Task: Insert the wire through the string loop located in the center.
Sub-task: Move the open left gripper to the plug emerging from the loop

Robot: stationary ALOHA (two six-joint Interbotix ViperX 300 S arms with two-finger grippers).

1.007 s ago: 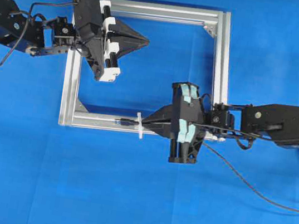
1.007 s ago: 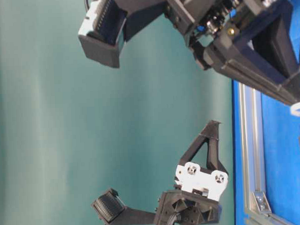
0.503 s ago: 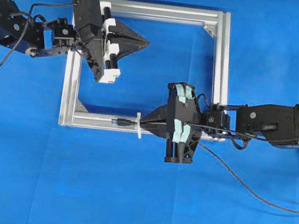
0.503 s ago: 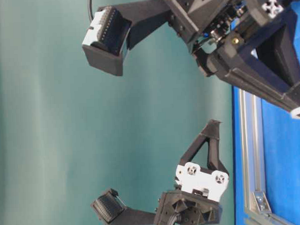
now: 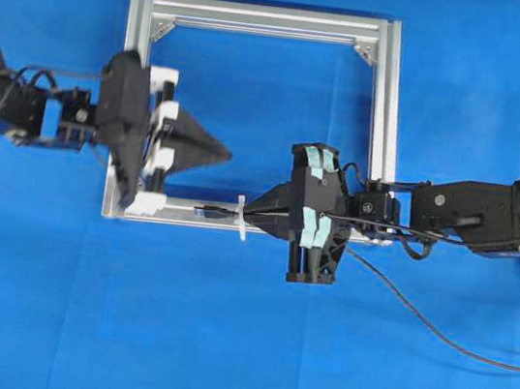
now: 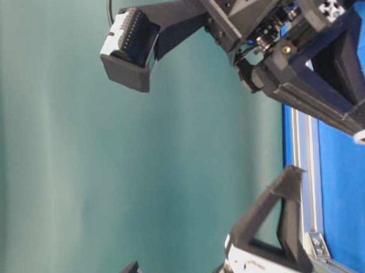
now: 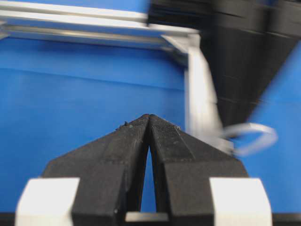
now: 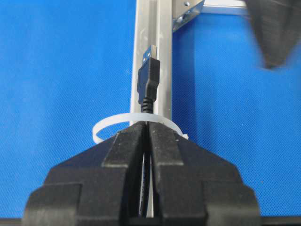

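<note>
the right gripper (image 8: 146,126) is clamped on the wire (image 8: 147,84) just behind its plug, which seems through the string loop (image 8: 136,120); thin and floppy, it's best pinched near that stiffer plug by the closed, empty left gripper (image 7: 148,117).

Bright, even light — perhaps motion-blurred edges

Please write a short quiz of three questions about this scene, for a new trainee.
1. True or false: the plug of the long thin black wire has passed through the thin white string loop.
2. Which gripper holds the wire: A) left gripper B) right gripper?
3. Fill in: the loop sits on the silver aluminium ____.

Key: 1 true; 2 B; 3 frame.
</note>
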